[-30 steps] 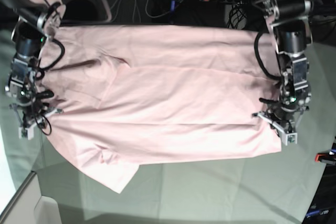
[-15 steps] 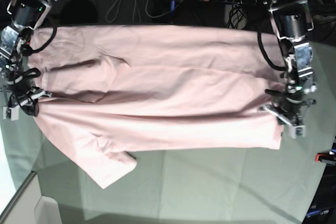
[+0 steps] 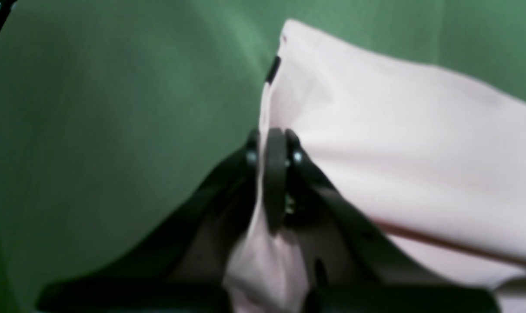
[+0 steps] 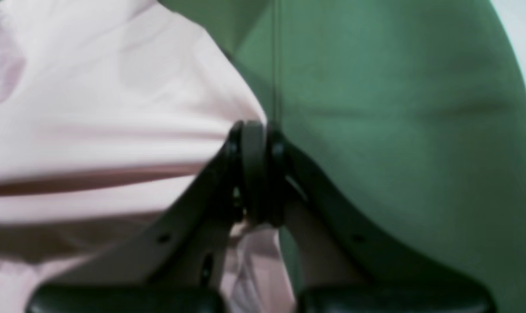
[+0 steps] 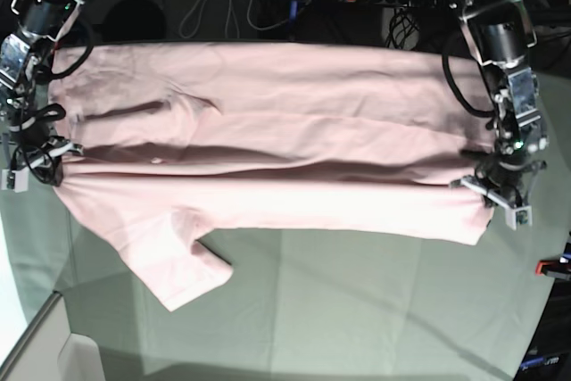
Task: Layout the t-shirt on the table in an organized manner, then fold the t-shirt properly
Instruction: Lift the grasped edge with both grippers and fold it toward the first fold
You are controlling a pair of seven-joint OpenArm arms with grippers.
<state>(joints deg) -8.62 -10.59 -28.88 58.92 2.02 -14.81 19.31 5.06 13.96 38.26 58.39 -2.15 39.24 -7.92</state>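
Both pincers clamped on opposite edges of the shirt, stretching it over the table

The left pincer (image 3: 274, 143) is clenched on a pinch of the pale pink, thin cotton short-sleeved t-shirt (image 5: 268, 167), with the cloth spreading away to its right in the wrist view; the right pincer (image 4: 254, 130) is likewise clenched on the opposite edge, the cloth running off to its left. Between the two pincers the shirt lies stretched across the wide flat table covered in pale grey-green creased cloth (image 5: 375, 310), with long ridges running from one pincer toward the other and one sleeve trailing loose toward the near edge. Judged risks: the small pinch of thin cotton may slip out under further tension; uneven pull would skew the body; the ridges and the loose sleeve may set as creases if released now
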